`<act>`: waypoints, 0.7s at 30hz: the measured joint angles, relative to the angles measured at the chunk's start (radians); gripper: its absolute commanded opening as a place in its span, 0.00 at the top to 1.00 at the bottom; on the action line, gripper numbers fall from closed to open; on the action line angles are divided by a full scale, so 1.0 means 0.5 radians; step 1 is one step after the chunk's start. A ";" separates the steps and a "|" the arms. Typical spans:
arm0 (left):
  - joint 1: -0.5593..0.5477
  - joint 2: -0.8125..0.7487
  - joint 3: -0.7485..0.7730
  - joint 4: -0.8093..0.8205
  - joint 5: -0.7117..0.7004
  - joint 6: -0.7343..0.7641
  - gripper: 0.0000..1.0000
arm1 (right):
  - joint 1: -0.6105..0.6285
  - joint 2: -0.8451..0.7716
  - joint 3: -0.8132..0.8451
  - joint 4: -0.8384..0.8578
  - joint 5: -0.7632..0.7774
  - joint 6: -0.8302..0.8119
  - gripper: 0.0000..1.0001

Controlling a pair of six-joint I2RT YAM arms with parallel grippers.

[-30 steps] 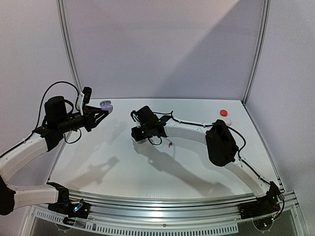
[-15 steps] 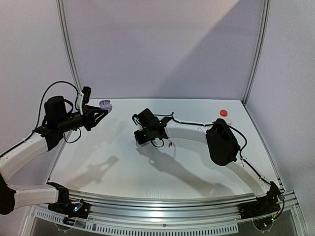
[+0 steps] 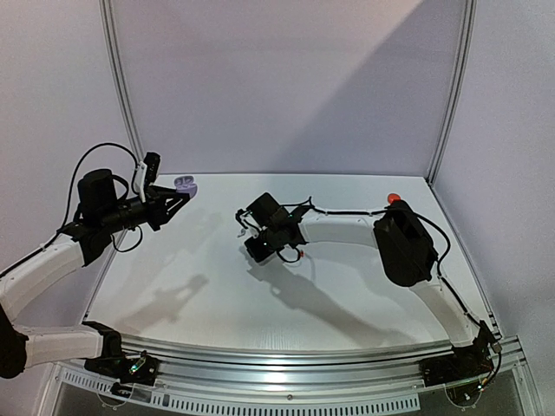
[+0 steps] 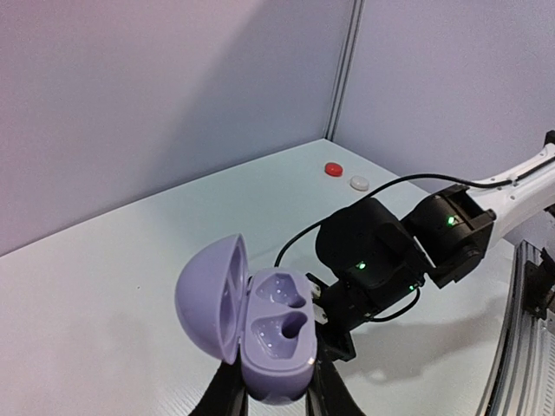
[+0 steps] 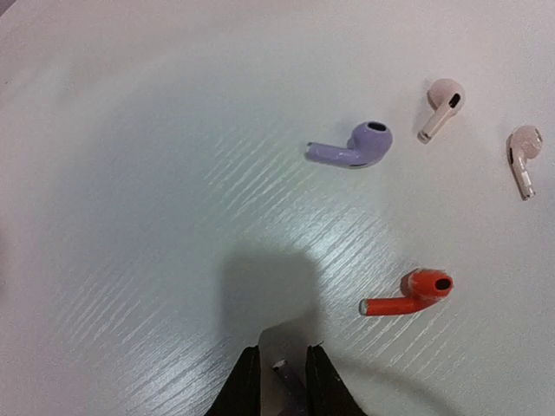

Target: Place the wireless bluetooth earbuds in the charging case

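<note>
The white bench [image 5: 130, 130] lay below. The right hand [image 5: 279, 381] was low over a small lilac earbud [image 5: 286, 374]. Just beyond lay a red earbud [image 5: 408, 295], a loose lilac earbud [image 5: 355, 146], one pale earbud [image 5: 440, 106] and a second pale earbud [image 5: 522, 154]. Well apart, the left hand [image 4: 276, 400] clamped the open lilac case [image 4: 260, 329], held aloft.

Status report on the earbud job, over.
Left end effector shut on open lilac case, both sockets empty. Right end effector low over table, small piece between jaws, grip unconfirmed. Lilac earbud, red earbud loose nearby.
</note>
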 measured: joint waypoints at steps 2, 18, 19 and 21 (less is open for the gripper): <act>0.000 0.001 0.000 0.000 0.000 0.006 1.00 | 0.004 -0.028 -0.041 -0.011 -0.068 -0.061 0.82; 0.000 0.022 0.000 0.000 -0.001 0.047 1.00 | 0.135 -0.169 -0.181 -0.302 -0.591 -0.656 0.70; 0.000 0.022 0.000 0.000 -0.001 0.050 1.00 | 0.153 -0.182 -0.189 -0.345 -0.600 -0.714 0.69; 0.000 0.022 0.000 0.000 -0.002 0.054 1.00 | 0.189 -0.199 -0.192 -0.429 -0.613 -0.818 0.69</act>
